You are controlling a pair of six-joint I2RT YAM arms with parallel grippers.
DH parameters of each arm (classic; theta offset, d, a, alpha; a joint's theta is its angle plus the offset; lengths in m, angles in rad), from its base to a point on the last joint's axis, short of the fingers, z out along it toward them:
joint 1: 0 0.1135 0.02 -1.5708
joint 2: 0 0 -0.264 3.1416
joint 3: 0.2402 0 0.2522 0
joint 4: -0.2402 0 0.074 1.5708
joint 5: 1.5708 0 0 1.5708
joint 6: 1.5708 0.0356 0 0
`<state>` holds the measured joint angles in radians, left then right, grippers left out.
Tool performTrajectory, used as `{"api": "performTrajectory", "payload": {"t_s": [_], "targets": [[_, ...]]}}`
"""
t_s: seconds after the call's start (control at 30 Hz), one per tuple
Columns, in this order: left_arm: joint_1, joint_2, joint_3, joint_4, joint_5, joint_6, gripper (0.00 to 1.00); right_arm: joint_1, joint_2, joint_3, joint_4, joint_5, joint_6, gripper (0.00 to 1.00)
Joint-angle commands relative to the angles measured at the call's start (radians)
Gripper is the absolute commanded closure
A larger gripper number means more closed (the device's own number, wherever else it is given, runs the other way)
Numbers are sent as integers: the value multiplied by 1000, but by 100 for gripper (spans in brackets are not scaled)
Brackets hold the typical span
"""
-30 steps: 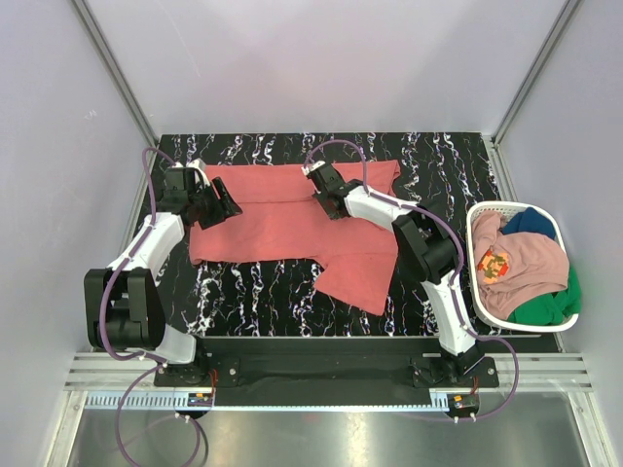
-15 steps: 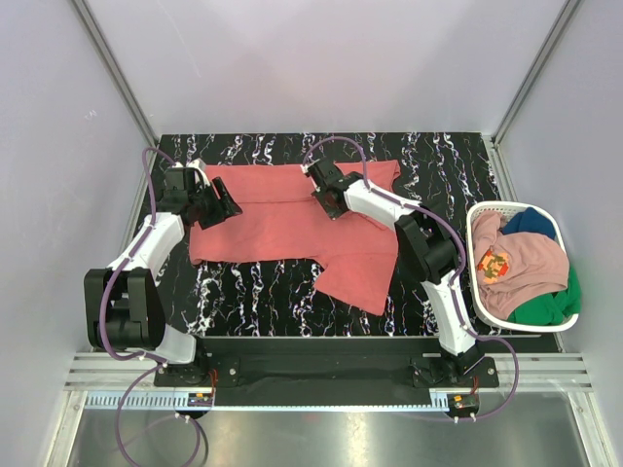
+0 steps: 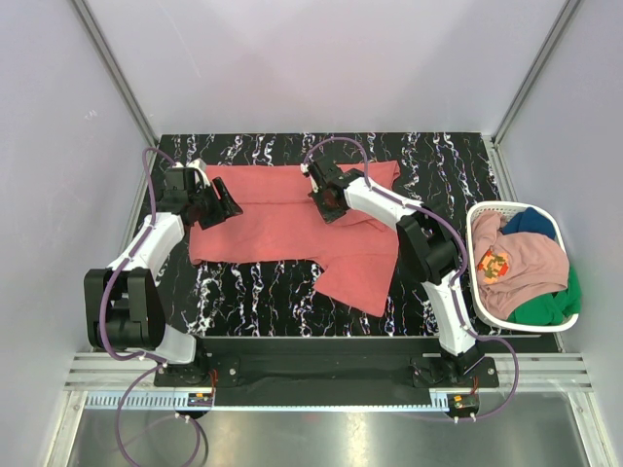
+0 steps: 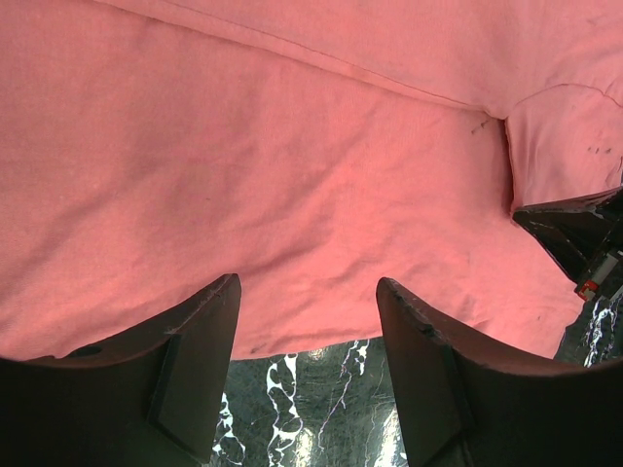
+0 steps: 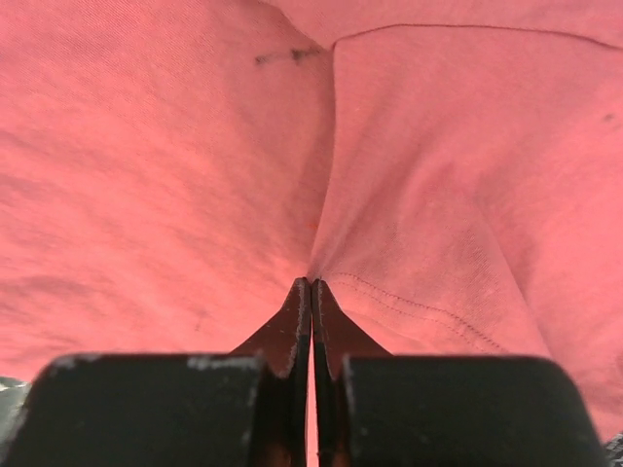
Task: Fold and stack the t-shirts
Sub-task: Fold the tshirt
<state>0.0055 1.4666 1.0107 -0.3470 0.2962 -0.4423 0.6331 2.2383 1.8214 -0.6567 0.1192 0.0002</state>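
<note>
A coral-red t-shirt (image 3: pixel 277 229) lies spread on the black marbled table (image 3: pixel 438 165). My left gripper (image 3: pixel 230 207) is open over the shirt's left edge; in the left wrist view (image 4: pixel 307 292) its fingers straddle the hem (image 4: pixel 292 331) with table below. My right gripper (image 3: pixel 329 206) is shut on a pinch of the coral-red shirt near its upper middle; in the right wrist view (image 5: pixel 311 284) the cloth (image 5: pixel 175 175) puckers at the tips. A dusty pink shirt (image 3: pixel 521 258), a dark blue one (image 3: pixel 533 222) and a green one (image 3: pixel 550 306) lie in the basket.
The white plastic laundry basket (image 3: pixel 476 222) stands at the table's right edge. The coral-red shirt's sleeve (image 3: pixel 355 277) hangs toward the front middle. The right gripper's fingers (image 4: pixel 574 229) show at the right of the left wrist view.
My right gripper has shifted a little to the left and toward me with the pinched cloth. The left arm has not moved.
</note>
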Motion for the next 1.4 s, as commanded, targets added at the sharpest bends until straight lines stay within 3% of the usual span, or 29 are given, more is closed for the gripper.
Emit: {"api": "performTrajectory", "payload": {"t_s": [0.0,0.67,0.97,1.17,1.37], "targets": [[-1,-15,19,28,23,13,36,11,-26,47,-3,-50,76,100],[-1,-8,19,31,27,10,36,10,41,122,-15,-108,199,99],[-1,14,54,2,-3,16,36,10,-24,130,-70,-89,216,70],[36,101,170,-70,-42,7,35,-38,-164,-17,-81,9,317,73],[145,57,91,-108,-213,-148,35,-144,-242,-218,-52,45,426,79]]}}
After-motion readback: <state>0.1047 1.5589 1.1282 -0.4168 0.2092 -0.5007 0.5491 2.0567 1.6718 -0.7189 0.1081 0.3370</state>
